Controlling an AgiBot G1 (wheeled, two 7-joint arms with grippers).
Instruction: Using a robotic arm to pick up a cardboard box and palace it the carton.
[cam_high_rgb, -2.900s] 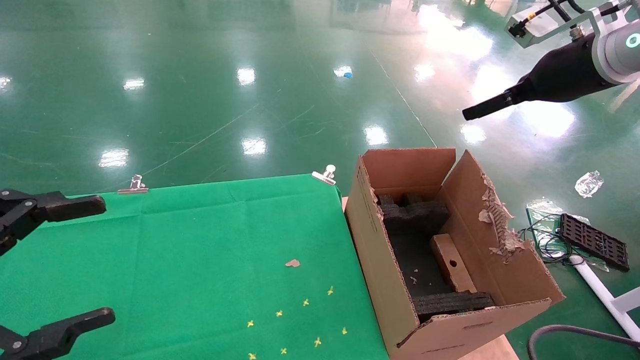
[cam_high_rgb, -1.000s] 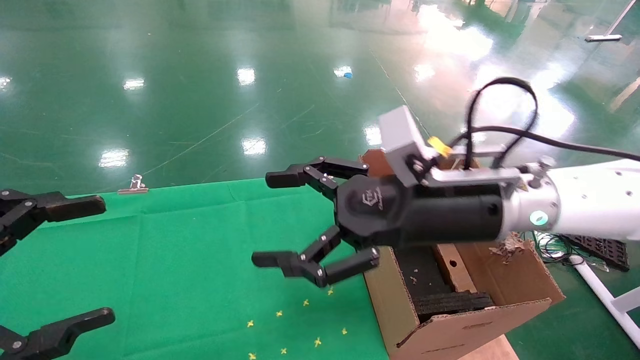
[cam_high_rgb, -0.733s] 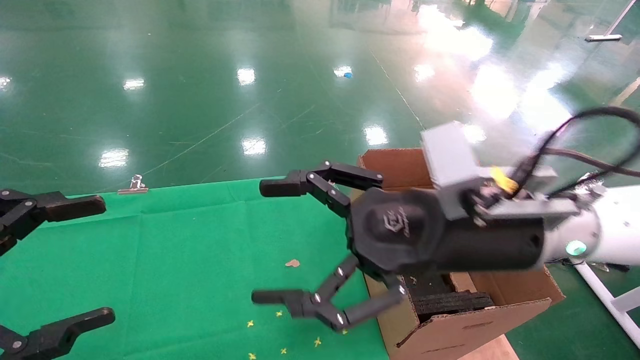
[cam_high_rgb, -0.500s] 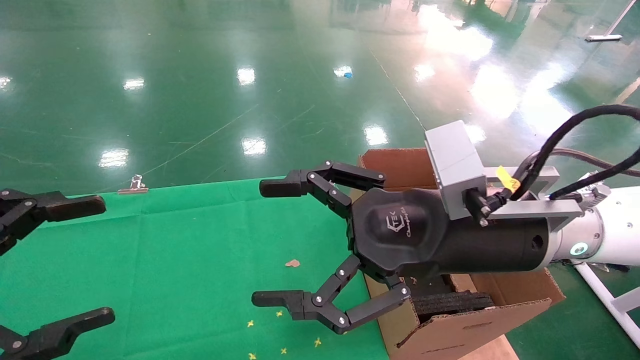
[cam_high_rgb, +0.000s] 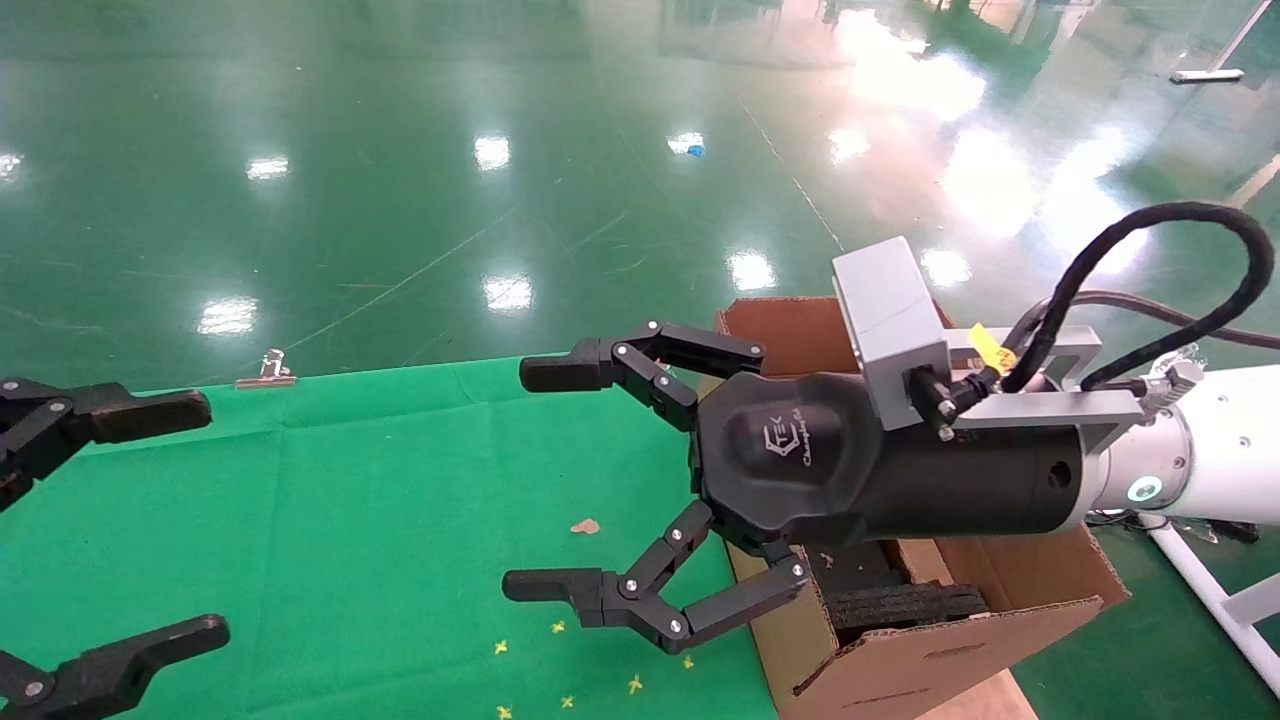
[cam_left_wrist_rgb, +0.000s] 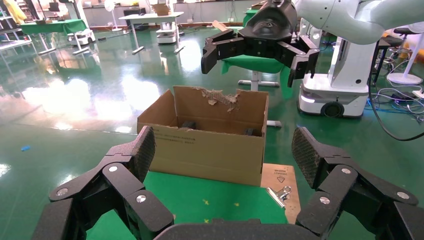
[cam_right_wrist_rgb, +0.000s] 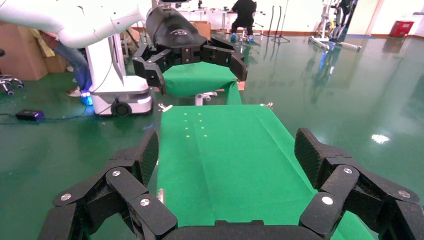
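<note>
The large brown carton (cam_high_rgb: 950, 655) with flaps and black foam inserts (cam_high_rgb: 905, 605) stands at the right end of the green table (cam_high_rgb: 380, 480). The flat cardboard box lies inside it, mostly hidden behind my right wrist; only its near end (cam_high_rgb: 922, 565) shows. My right gripper (cam_high_rgb: 540, 478) is open and empty. It hovers over the table just left of the carton's left wall, and the white arm (cam_high_rgb: 1215, 455) crosses above the carton. My left gripper (cam_high_rgb: 160, 525) is open and empty at the table's left edge. The left wrist view shows the carton (cam_left_wrist_rgb: 210, 145) and the right gripper (cam_left_wrist_rgb: 260, 45) beyond it.
Binder clips (cam_high_rgb: 266, 370) (cam_left_wrist_rgb: 279, 194) hold the green cloth. A cardboard scrap (cam_high_rgb: 585, 526) and small yellow crosses (cam_high_rgb: 560, 628) lie on the cloth. A white pole (cam_high_rgb: 1215, 600) lies on the green floor right of the carton. The right wrist view shows the long green table (cam_right_wrist_rgb: 225, 150).
My right arm swung from the far right up and left across the carton, its gripper open, and has settled by the carton's left wall. The left gripper has not moved.
</note>
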